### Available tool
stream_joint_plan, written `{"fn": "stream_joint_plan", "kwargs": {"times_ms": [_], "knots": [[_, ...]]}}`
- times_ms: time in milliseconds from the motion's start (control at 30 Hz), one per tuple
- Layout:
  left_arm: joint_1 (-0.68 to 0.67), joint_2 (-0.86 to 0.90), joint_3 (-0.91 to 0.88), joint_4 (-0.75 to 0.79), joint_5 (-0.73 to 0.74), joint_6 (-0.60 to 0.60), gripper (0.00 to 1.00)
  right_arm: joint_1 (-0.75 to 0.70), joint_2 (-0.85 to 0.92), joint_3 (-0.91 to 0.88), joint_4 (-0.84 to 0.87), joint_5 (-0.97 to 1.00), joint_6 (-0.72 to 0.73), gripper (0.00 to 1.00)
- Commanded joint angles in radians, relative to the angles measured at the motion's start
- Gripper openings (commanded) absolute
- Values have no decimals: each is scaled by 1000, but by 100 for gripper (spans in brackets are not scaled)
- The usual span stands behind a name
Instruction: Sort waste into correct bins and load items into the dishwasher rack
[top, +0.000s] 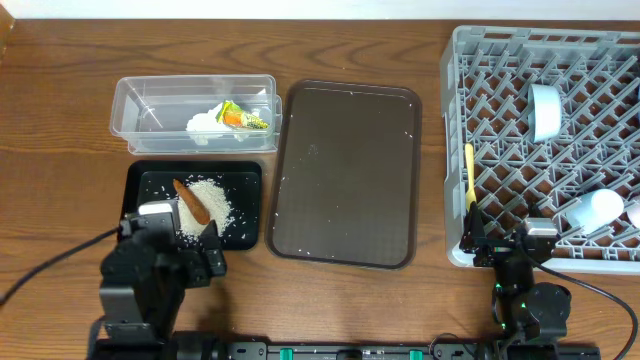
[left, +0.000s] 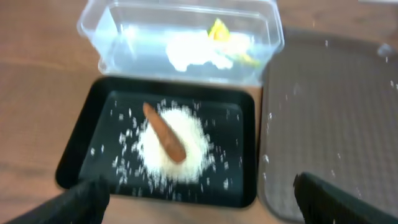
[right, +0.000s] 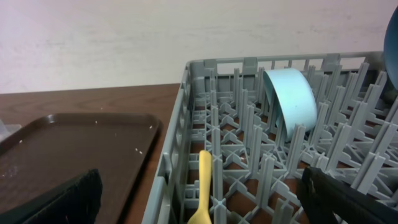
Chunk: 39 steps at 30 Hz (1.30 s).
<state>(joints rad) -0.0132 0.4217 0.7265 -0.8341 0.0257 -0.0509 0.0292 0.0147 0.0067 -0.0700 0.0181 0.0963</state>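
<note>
The clear tub (top: 150, 110) holds a crumpled white tissue (top: 205, 122) and a yellow-green wrapper (top: 243, 117). In front of it, the black tray (top: 245, 180) carries a pile of rice crumbs (top: 212, 198) with a brown stick (top: 190, 200) lying across it. My left gripper (top: 175, 238) hangs open over the tray's near edge, empty (left: 202, 211). The grey rack (top: 500, 60) holds a pale yellow spoon (top: 469, 175), a light-blue bowl (top: 545, 112) and a pale cup (top: 600, 208). My right gripper (top: 505, 240) stands open and empty at the rack's near left corner (right: 202, 208).
A large dark brown serving tray (top: 345, 172), dotted with a few crumbs, lies between the bins and the rack. The edge of a dark-blue bowl (right: 392, 37) shows at the right of the right wrist view. Bare wooden table lies left of the bins.
</note>
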Motion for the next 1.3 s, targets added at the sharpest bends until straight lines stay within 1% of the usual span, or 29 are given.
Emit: {"fn": "stream_joint_plan", "kwargs": {"times_ms": [0, 233, 433, 600, 800, 900, 1000, 1267], "knots": [[1, -93, -132, 97, -19, 13, 96, -6, -10, -2, -5, -7, 8, 99], [1, -295, -456, 460, -18, 12, 96, -6, -9, -2, -4, -7, 8, 99], [2, -365, -612, 710, -18, 12, 96, -6, -9, -2, -5, -7, 8, 99], [2, -372, -719, 932, -19, 13, 96, -6, -9, -2, -5, -7, 8, 99], [3, -374, -723, 931, -19, 38, 96, -6, -9, -2, -5, -7, 8, 99], [3, -376, -723, 861, -18, 38, 96, -6, -9, -2, -5, -7, 8, 99], [3, -394, -723, 758, -19, 39, 96, -6, -9, -2, -5, -7, 8, 99], [3, -420, -723, 764, -19, 39, 96, -6, -9, -2, -5, -7, 8, 99]]}}
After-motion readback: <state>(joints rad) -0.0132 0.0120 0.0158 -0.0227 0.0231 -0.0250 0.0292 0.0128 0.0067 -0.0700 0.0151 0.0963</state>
